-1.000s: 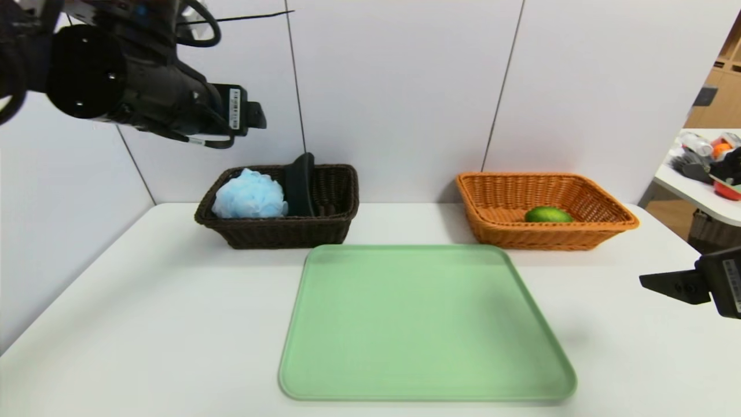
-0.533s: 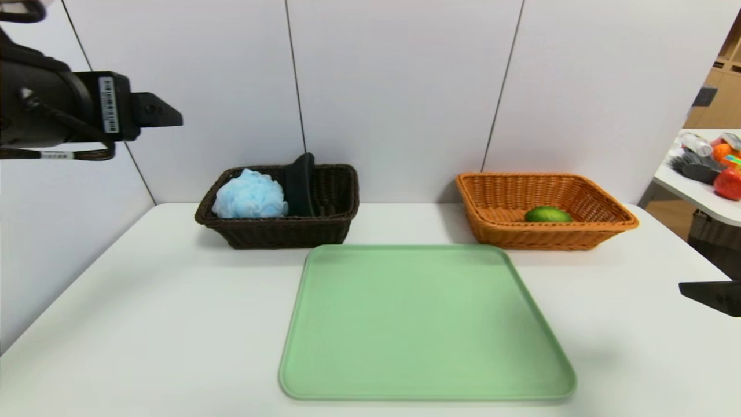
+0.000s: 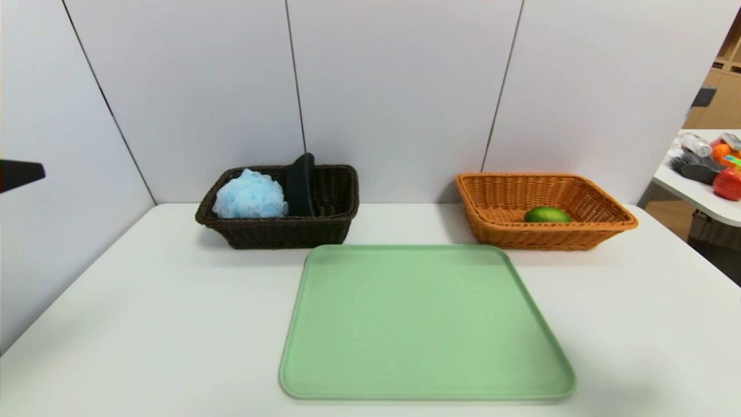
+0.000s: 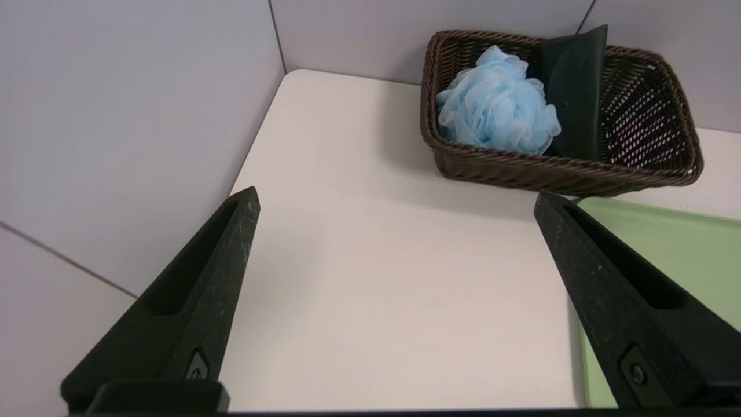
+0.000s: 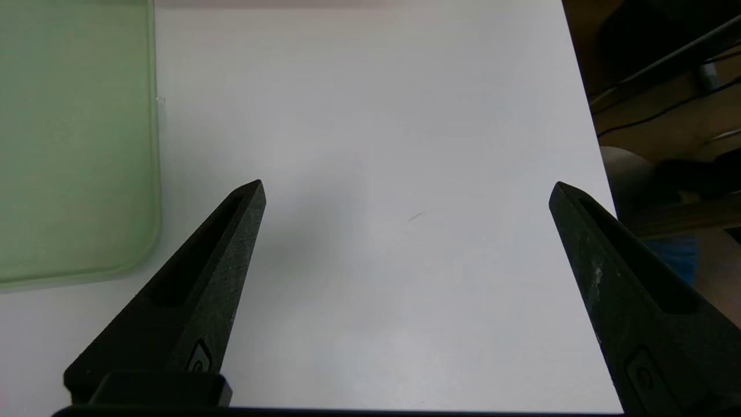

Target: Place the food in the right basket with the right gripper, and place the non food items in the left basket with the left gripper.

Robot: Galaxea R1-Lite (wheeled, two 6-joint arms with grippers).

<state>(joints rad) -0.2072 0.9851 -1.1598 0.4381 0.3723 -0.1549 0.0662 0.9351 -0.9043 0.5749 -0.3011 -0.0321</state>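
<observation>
Left wrist view: the left hand (image 4: 393, 200) is held spread and empty, the left basket (image 4: 556, 179) ahead of it with pouf (image 4: 498, 110) and glasses case (image 4: 573, 92) inside. The right hand (image 5: 405, 191) is likewise spread over bare bench (image 5: 376, 116). The lime (image 3: 547, 215) is found in the right basket (image 3: 579, 237); sorting is judged finished.

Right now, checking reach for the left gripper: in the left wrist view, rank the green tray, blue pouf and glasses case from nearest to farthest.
From the open left gripper:
1. Green tray, beside one fingertip.
2. Blue pouf, in the dark basket, at its near end.
3. Glasses case, right of the pouf, leaning upright.
</observation>
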